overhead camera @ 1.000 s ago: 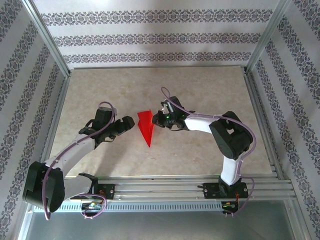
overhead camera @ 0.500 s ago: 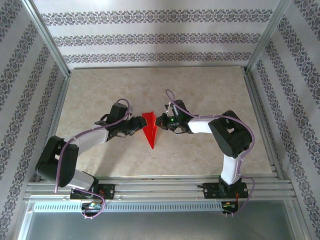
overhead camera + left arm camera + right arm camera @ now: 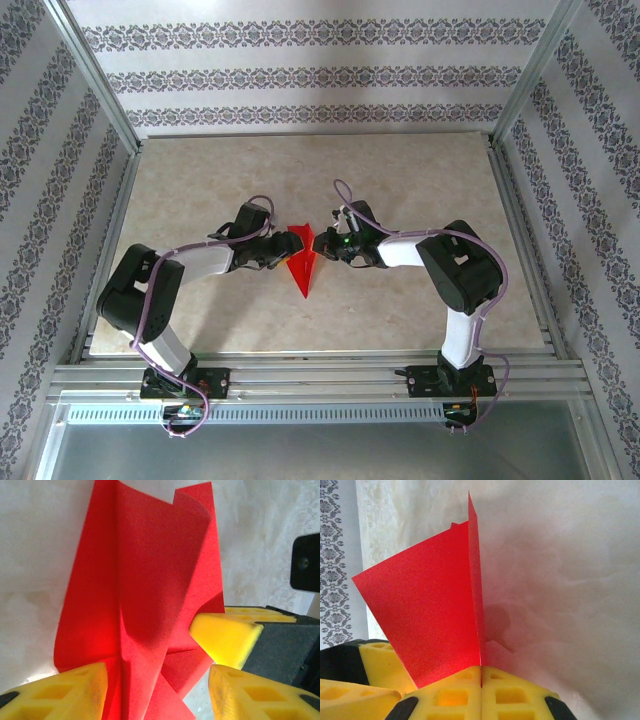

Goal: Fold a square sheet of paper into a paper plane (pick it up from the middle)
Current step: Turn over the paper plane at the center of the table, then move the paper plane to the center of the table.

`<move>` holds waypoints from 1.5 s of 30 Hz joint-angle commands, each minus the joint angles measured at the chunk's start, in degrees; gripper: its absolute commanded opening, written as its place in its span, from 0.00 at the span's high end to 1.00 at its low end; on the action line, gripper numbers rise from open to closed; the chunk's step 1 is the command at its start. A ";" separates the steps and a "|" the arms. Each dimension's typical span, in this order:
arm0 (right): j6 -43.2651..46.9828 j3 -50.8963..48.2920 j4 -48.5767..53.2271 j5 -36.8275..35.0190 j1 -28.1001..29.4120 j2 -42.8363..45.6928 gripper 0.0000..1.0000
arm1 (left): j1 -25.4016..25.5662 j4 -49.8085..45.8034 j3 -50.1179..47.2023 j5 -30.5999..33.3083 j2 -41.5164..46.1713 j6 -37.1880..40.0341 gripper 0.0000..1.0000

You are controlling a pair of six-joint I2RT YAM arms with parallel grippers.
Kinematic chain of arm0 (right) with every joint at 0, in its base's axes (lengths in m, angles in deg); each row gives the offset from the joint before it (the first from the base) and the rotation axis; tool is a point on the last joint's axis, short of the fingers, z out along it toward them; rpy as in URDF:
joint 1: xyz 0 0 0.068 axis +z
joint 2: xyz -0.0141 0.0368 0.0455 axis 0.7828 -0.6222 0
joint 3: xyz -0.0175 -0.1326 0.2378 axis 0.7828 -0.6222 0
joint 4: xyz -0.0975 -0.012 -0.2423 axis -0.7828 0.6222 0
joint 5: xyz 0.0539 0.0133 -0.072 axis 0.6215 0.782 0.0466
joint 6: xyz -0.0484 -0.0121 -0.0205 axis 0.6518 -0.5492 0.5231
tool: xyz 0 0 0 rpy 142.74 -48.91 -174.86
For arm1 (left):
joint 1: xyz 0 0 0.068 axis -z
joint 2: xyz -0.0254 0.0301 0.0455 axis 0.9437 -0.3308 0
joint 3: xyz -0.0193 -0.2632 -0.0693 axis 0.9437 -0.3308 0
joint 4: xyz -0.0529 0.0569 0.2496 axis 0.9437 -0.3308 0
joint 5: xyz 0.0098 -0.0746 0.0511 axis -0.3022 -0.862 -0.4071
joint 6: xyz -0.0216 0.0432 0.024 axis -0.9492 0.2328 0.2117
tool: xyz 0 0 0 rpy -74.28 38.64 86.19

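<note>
A bright red paper plane (image 3: 302, 266), partly folded into a narrow dart, is seen close to the middle of the marble-patterned table (image 3: 430, 180), with its pointed tip aimed at the near edge. It is flanked by the two arms, one reaching in from each side. The right gripper (image 3: 322, 243) is closed on the paper near its wide end. In the right wrist view its yellow fingers (image 3: 510, 695) are pressed together with a red layer pinched in the seam, so that one flap is stood upright off the table. This grip is judged to serve as an anchor that fixes the crease line. The left gripper (image 3: 284, 250) is held with its jaws apart and nothing clamped. In the left wrist view its yellow pads (image 3: 65, 692) are set on either side of a raised central fold, with a gap on one side. That stance is judged to be preparation for pinching the fold or pressing it flat.
</note>
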 commanded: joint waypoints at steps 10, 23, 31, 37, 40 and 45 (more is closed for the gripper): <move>-0.33 -2.77 -0.31 -0.17 -1.68 -0.78 0.91 | 0.62 -0.41 0.08 4.08 -3.38 -0.72 0.37; 2.33 -2.77 0.06 6.40 -2.20 1.38 0.73 | 0.62 -0.87 0.66 2.92 -4.44 -0.49 0.37; 4.83 -1.09 1.27 10.74 -2.02 -0.83 0.75 | 0.66 -1.22 0.88 2.56 -4.73 -0.22 0.37; 4.81 0.18 1.29 10.31 -2.07 -2.10 0.84 | 0.64 -2.33 1.31 2.62 -4.74 0.13 0.37; 4.40 -0.07 1.29 9.17 -2.20 -1.80 0.92 | 0.62 -3.10 1.23 3.15 -4.54 0.14 0.37; 2.39 -2.21 1.66 4.91 -2.37 -0.92 0.97 | 0.66 -3.16 0.40 4.47 -3.03 -0.52 0.37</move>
